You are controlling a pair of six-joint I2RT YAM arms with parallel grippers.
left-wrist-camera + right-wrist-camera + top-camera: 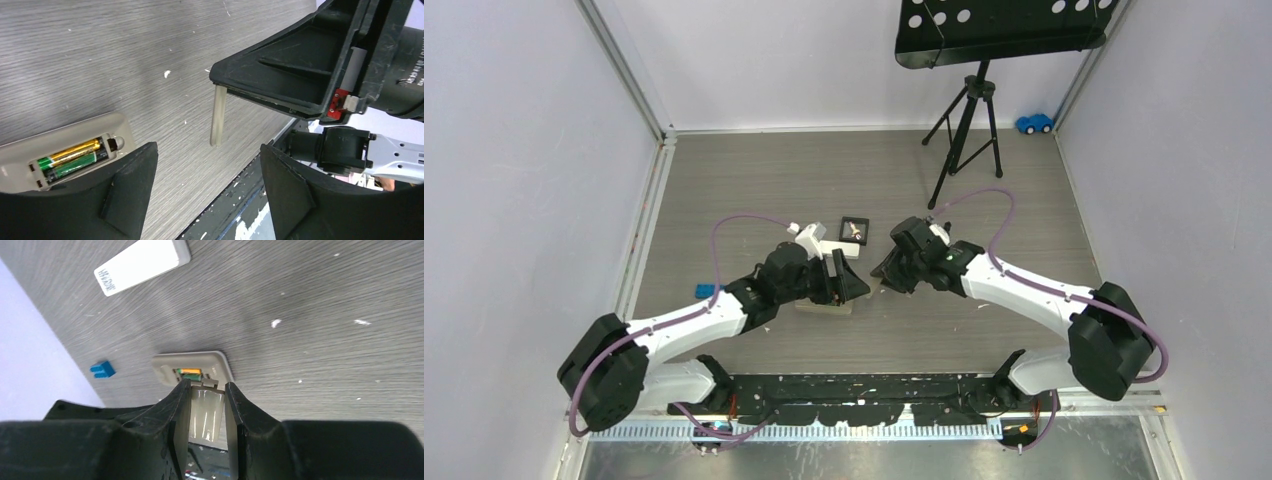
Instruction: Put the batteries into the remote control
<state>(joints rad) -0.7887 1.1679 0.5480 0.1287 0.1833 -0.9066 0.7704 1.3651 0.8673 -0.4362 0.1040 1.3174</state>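
Left wrist view looks down on the remote control [107, 125], lying back-up on the table [100, 50] with its bay uncovered. Two green-and-gold batteries [75, 157] sit side by side inside it, so I would judge the loading itself done and only the closing left. The left gripper [207, 160] hangs just beside the bay end of the remote control, its fingers apart with nothing between them. The right gripper [207, 386] hovers just off that same end, pinched on the two long edges of a thin beige battery cover [206, 415], which hangs edge-down above the table. That cover looks light and stiff enough to hold its shape, but thin; I would expect it to bow or pop out under a hard squeeze, and any small catch at its end to snap if forced in crooked. Holding it by the long edges toward its rear, leaving the leading end free, seems right. The remote control is a light, smooth shell and will likely skid when the cover is pushed home, so the free hand would do best bracing its long sides, away from the bay. Beyond the remote control's far side lie a shorter white remote [142, 265] and a blue block [102, 369].
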